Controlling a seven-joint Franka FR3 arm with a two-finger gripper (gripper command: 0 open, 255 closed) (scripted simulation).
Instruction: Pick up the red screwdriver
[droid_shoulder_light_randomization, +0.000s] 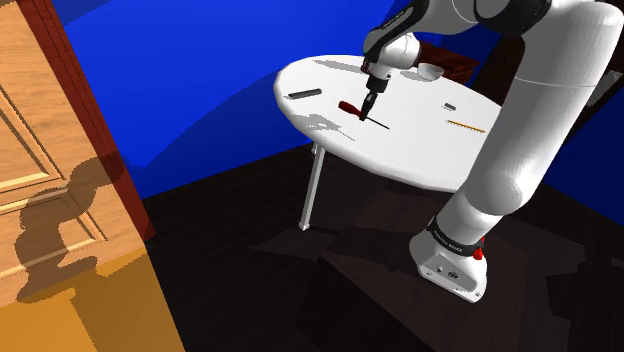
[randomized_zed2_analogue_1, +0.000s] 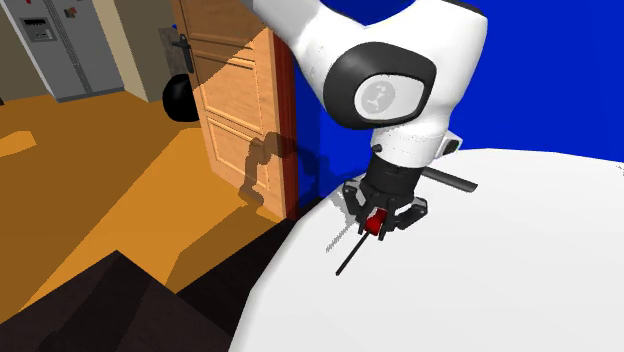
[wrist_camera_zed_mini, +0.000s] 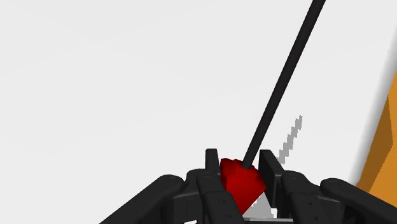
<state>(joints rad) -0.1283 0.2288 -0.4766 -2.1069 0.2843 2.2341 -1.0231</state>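
The red screwdriver (wrist_camera_zed_mini: 242, 182) has a short red handle and a long thin black shaft. My gripper (wrist_camera_zed_mini: 242, 163) is shut on the handle, with one black finger (wrist_camera_zed_mini: 212, 164) on each side of it. In the second exterior view the gripper (randomized_zed2_analogue_1: 377, 226) hangs just over the white round table (randomized_zed2_analogue_1: 520, 270), and the screwdriver (randomized_zed2_analogue_1: 374, 224) slants down from it, shaft tip close to the tabletop. In the shoulder view the gripper (droid_shoulder_light_randomization: 368, 108) is near the table's (droid_shoulder_light_randomization: 400, 150) middle, with the screwdriver (droid_shoulder_light_randomization: 352, 106) under it.
The screwdriver's thin grey serrated shadow (randomized_zed2_analogue_1: 338, 240) lies on the table beside the shaft. A dark bar (droid_shoulder_light_randomization: 303, 93), a white bowl (droid_shoulder_light_randomization: 430, 70), a small dark piece (droid_shoulder_light_randomization: 450, 106) and a yellowish strip (droid_shoulder_light_randomization: 465, 123) also lie there. A wooden door (droid_shoulder_light_randomization: 50, 170) stands at the shoulder view's left.
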